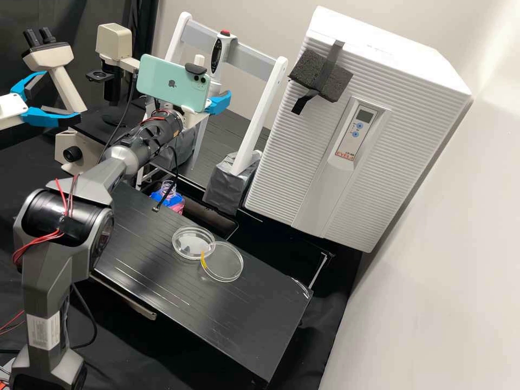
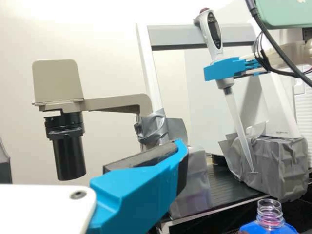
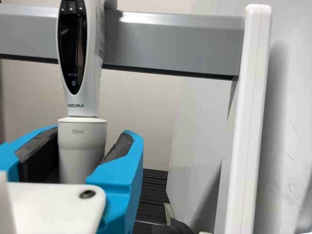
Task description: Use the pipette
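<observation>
— Two grippers: states?
— Right gripper (image 3: 83,139) closed on the pipette (image 3: 78,63), which hangs on the rack (image 1: 254,57) at 12 o'clock from the dishes (image 1: 208,252); left gripper (image 1: 59,97) wide open, empty
— Hazard?
— A skewed lift may snag it on the rack; the tip (image 2: 246,151) could strike the bottle (image 2: 270,217)

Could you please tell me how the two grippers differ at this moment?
The right gripper is closed round the pipette at the white stand; the left gripper holds nothing. The right gripper's fingers are close together, while the left gripper's are spread wide, beside the microscope. Both are white with blue fingers.
</observation>
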Robot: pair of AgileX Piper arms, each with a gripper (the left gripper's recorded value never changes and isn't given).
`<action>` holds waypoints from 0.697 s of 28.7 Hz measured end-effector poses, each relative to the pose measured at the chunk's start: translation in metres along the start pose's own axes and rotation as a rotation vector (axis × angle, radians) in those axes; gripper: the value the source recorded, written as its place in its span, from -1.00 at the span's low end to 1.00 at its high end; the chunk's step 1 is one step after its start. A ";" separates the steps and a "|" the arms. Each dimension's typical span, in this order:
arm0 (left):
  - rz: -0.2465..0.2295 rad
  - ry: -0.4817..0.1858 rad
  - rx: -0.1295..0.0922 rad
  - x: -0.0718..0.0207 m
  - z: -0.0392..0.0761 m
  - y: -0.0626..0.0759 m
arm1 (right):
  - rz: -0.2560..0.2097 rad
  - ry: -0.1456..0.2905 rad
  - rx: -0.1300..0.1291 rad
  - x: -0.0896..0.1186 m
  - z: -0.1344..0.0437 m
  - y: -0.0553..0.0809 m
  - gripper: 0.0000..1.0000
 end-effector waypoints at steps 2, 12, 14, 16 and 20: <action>0.000 0.000 0.000 0.0000 0.000 0.000 | -0.007 0.003 0.001 0.000 -0.001 0.000 -1.00; 0.001 0.009 0.003 -0.0003 -0.002 0.000 | -0.017 0.019 0.009 0.000 -0.008 -0.001 -1.00; 0.001 0.009 0.003 -0.0003 -0.002 0.000 | -0.018 0.018 0.011 0.000 -0.008 -0.002 -1.00; 0.001 0.009 0.003 -0.0003 -0.002 0.000 | -0.020 0.021 0.013 -0.001 -0.009 -0.003 -1.00; 0.002 0.012 0.004 -0.0004 -0.003 0.001 | -0.020 0.021 0.013 -0.001 -0.009 -0.003 -1.00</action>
